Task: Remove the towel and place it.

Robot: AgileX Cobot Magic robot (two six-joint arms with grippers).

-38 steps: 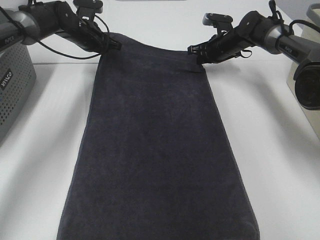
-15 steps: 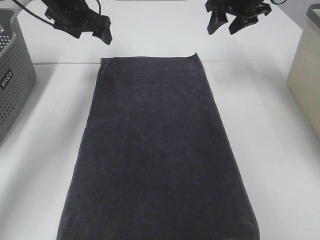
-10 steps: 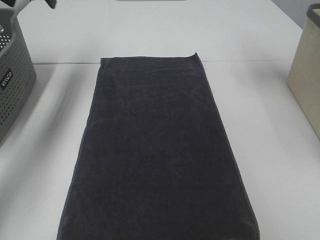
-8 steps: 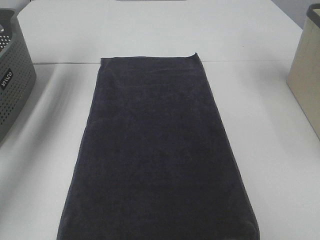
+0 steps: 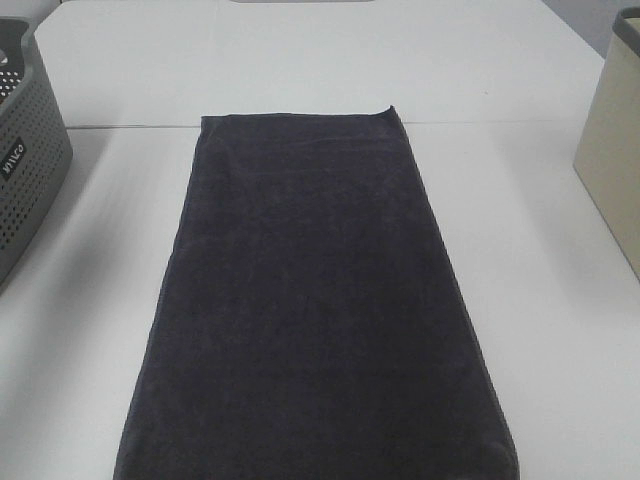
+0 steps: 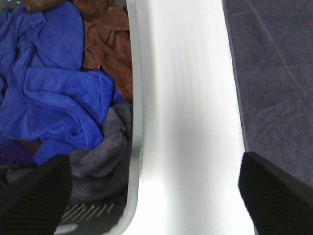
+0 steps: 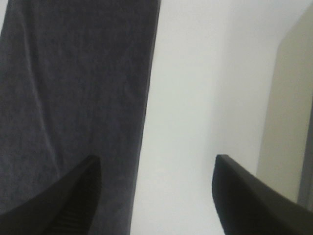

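The towel (image 5: pixel 315 300), a dark charcoal cloth, lies flat and spread lengthwise down the middle of the white table (image 5: pixel 540 250). Neither arm shows in the exterior high view. In the left wrist view my left gripper (image 6: pixel 156 196) hangs open with nothing in it above the strip of table between the grey basket (image 6: pixel 134 122) and the towel's edge (image 6: pixel 274 73). The right wrist view has my right gripper (image 7: pixel 156 196) open too, empty, over bare table beside the towel's other long edge (image 7: pixel 73 98).
The grey perforated basket (image 5: pixel 25 150) stands at the table's left edge and holds blue (image 6: pixel 54 88), brown (image 6: pixel 107 44) and grey (image 6: pixel 102 147) cloths. A beige bin (image 5: pixel 615 140) stands at the right edge, its wall (image 7: pixel 288 122) close to my right gripper.
Both grippers let go of the towel's far corners, which dropped flat on the table. The arms then lifted away and left the exterior high view. The towel has stayed still since.
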